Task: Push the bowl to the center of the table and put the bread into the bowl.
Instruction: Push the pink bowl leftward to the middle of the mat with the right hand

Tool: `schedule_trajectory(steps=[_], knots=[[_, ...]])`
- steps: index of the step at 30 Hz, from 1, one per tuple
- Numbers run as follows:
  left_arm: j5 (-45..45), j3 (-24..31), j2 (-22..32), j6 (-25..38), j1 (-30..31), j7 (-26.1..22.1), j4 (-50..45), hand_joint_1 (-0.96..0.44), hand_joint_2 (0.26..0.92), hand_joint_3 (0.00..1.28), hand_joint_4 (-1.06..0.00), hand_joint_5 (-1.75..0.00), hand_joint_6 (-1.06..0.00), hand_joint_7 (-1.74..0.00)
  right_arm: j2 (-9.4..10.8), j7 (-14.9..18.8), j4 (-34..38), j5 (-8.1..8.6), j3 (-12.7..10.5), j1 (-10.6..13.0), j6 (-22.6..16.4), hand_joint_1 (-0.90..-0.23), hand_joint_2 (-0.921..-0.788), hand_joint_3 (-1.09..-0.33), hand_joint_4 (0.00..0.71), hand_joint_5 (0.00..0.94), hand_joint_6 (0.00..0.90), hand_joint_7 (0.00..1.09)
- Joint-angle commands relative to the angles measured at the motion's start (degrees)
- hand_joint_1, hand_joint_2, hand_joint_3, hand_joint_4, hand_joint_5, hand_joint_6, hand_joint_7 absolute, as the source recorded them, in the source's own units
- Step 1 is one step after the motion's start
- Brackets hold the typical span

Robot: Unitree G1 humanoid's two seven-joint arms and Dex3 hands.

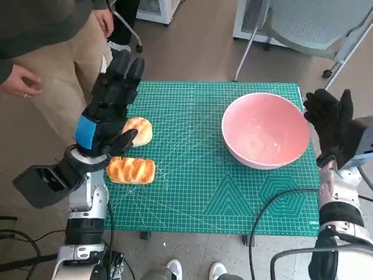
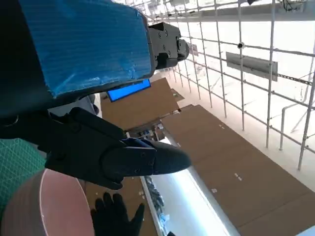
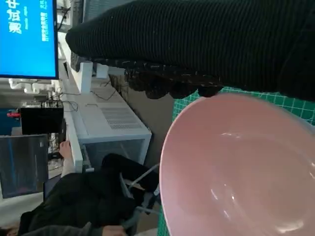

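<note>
Bread [image 1: 130, 170], a golden ridged loaf, lies on the green grid mat [image 1: 198, 186] covering the bench, well apart from the pink bowl [image 1: 266, 129] and toward the robot's left of it. A second, rounder bun [image 1: 139, 129] sits just beyond the loaf, also far from the bowl. The bowl stands upright near the mat's right edge, with nothing inside it. The left hand [image 1: 111, 105] hangs above the two pieces of bread, on the side away from the bowl, its fingers spread and holding nothing; the blue tape on its back faces the camera. The right hand [image 1: 330, 123], in its knitted glove, is raised just beside the bowl's outer rim on the side away from the bread, fingers extended and apart, gripping nothing; whether it touches the rim cannot be told. In the right wrist view the glove lies close over the bowl's edge. A person [image 1: 52, 52] in tan trousers stands beyond the bread, farther from the bowl.
</note>
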Motion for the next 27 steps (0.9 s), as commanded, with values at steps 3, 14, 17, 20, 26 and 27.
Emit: schedule_trajectory(steps=[3, 14, 17, 20, 26, 27], knots=[[0.4, 0.1, 0.7, 0.3, 1.3, 0.7, -1.7, -0.72, 0.921, 0.39, 0.00, 0.00, 0.00, -0.18, 1.1, -0.5, 1.0, -0.40, -0.2, 2.2, 1.9, -0.634, -0.921, -0.868, 0.180, 0.008, 0.226, 0.07], [0.3, 0.0, 1.2, 0.8, 1.7, 0.5, -2.4, -0.72, 0.921, 0.39, 0.00, 0.00, 0.00, -0.19, 1.5, -0.8, 1.0, -0.26, -0.6, 2.3, 2.7, -0.651, -0.921, -0.865, 0.184, 0.006, 0.237, 0.06], [0.1, 0.1, 1.4, 0.9, 1.8, 0.4, -2.4, -0.72, 0.921, 0.39, 0.00, 0.00, 0.00, -0.19, 1.7, -1.0, 1.0, -0.43, -0.5, 2.3, 2.6, -0.653, -0.921, -0.866, 0.186, 0.006, 0.239, 0.06], [0.0, 0.2, 1.5, 1.1, 1.7, 0.4, -2.4, -0.72, 0.921, 0.39, 0.00, 0.00, 0.00, -0.18, 1.9, -1.2, 0.9, -0.62, -0.3, 2.2, 2.5, -0.653, -0.921, -0.869, 0.189, 0.007, 0.241, 0.06], [-0.1, 0.0, 1.5, 1.5, 1.9, 0.5, -3.0, -0.72, 0.921, 0.39, 0.00, 0.00, 0.00, -0.18, 2.2, -1.4, 1.0, -0.84, 0.0, 2.0, 2.5, -0.661, -0.921, -0.870, 0.192, 0.007, 0.243, 0.05], [-0.2, 0.0, 1.5, 1.6, 1.9, 0.6, -3.0, -0.72, 0.921, 0.39, 0.00, 0.00, 0.00, -0.18, 2.3, -1.4, 0.9, -0.88, 0.1, 2.0, 2.4, -0.664, -0.921, -0.869, 0.193, 0.007, 0.243, 0.05]])
